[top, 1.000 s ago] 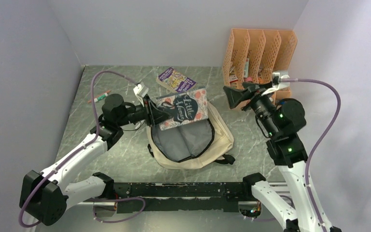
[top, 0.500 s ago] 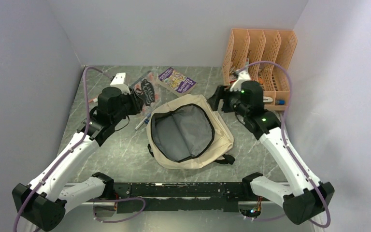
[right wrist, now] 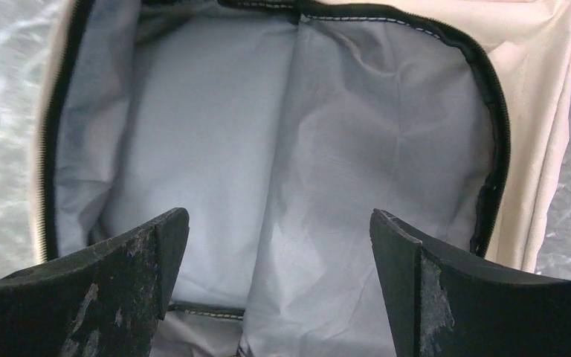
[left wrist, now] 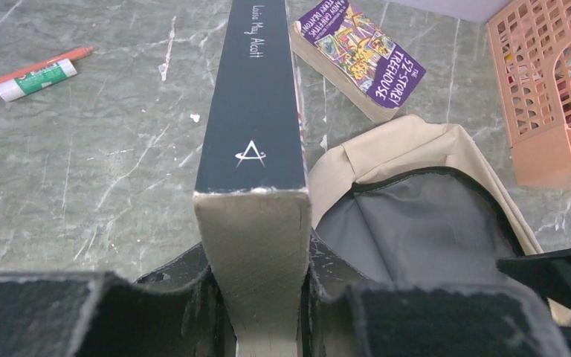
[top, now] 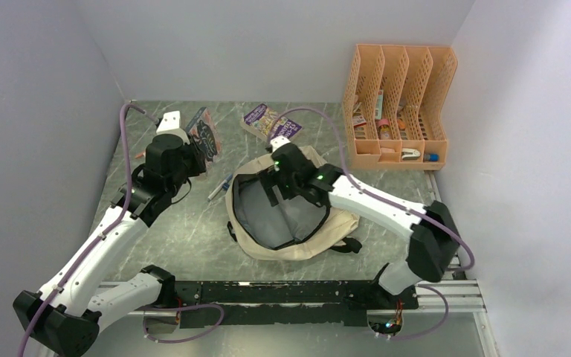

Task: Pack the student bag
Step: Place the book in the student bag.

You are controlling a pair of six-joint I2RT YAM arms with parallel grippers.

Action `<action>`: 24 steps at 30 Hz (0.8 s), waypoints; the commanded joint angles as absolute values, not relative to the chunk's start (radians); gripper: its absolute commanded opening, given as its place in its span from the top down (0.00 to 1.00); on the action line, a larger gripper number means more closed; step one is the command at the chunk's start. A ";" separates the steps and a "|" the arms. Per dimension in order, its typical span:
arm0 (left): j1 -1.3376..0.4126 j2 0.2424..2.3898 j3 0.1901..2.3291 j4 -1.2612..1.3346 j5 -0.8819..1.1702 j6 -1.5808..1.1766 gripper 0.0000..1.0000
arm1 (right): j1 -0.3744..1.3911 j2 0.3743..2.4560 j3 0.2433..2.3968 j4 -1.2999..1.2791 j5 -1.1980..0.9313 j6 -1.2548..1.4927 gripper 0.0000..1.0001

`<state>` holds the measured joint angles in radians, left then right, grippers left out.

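Note:
The student bag lies flat at mid-table, beige, unzipped, its grey lining showing. My right gripper hovers over the bag's mouth; in the right wrist view the gripper is open, with only lining between its fingers. To the left of the bag, my left gripper is shut on a dark paperback held on edge above the table. In the left wrist view the book's spine faces the camera and the jaws clamp its page edge.
A purple paperback lies behind the bag. The orange file organizer with small items stands at the back right. A pen lies just left of the bag. An orange pen and a white tube lie at the far left.
My left arm carried the dark paperback from above the bag's mouth back and to the left. My right arm swung from beside the organizer down over the open bag.

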<state>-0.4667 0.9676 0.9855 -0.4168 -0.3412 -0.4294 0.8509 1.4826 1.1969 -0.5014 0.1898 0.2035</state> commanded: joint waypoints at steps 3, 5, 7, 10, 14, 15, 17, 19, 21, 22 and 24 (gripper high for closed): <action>-0.466 0.940 1.030 -0.348 -0.370 -0.416 0.95 | 0.955 1.649 1.268 -0.589 0.422 0.160 0.04; -0.466 0.941 1.033 -0.350 -0.372 -0.412 0.95 | 0.979 1.693 1.279 -0.597 0.465 0.159 0.04; -0.466 0.940 1.037 -0.353 -0.376 -0.409 0.95 | 0.999 1.731 1.288 -0.602 0.508 0.161 0.04; -0.466 0.937 1.042 -0.357 -0.379 -0.401 0.95 | 1.010 1.788 1.303 -0.623 0.577 0.164 0.05; -0.466 0.936 1.043 -0.358 -0.377 -0.397 0.95 | 1.020 1.852 1.320 -0.644 0.637 0.149 0.06; -0.466 0.936 1.042 -0.356 -0.375 -0.397 0.95 | 1.022 1.864 1.321 -0.646 0.642 0.143 0.07; -0.466 0.936 1.040 -0.352 -0.371 -0.396 0.95 | 1.023 1.889 1.327 -0.649 0.652 0.136 0.08; -0.465 0.936 1.040 -0.349 -0.366 -0.396 0.95 | 1.023 1.911 1.330 -0.654 0.666 0.131 0.08; -0.466 0.936 1.040 -0.347 -0.364 -0.396 0.95 | 1.024 1.930 1.333 -0.658 0.678 0.128 0.09; -0.466 0.938 1.040 -0.347 -0.365 -0.395 0.95 | 1.025 1.936 1.333 -0.657 0.681 0.125 0.09; -0.466 0.938 1.042 -0.349 -0.367 -0.393 0.95 | 1.026 1.947 1.333 -0.652 0.688 0.123 0.10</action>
